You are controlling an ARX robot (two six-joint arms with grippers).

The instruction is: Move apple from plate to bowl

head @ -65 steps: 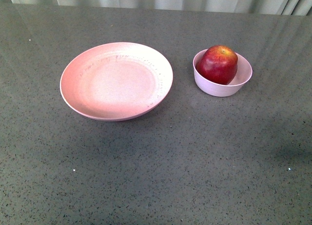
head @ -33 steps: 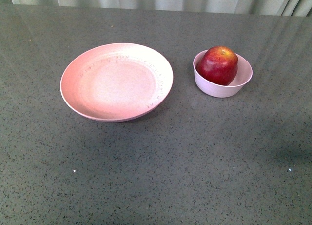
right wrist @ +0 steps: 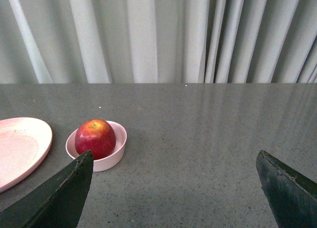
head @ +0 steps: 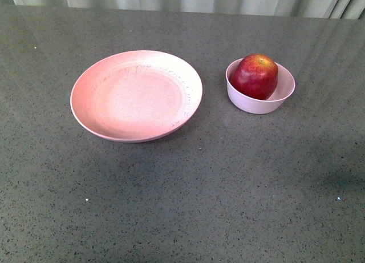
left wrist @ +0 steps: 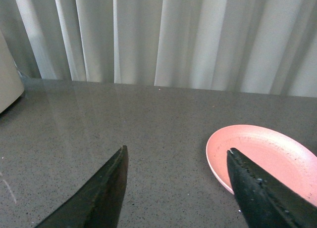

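Apple (head: 254, 76) sits in the bowl (head: 261, 103), nearer my right gripper (right wrist: 173, 188), which like my left gripper (left wrist: 176, 188) gapes wide, empty.

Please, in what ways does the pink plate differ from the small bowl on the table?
The plate is wide and shallow; the bowl is much narrower and deep. The plate is a stronger pink, with faint speckles on its rim, while the bowl is paler and plain. The plate holds nothing; the bowl holds the apple. Both are round and stand upright on the grey table.
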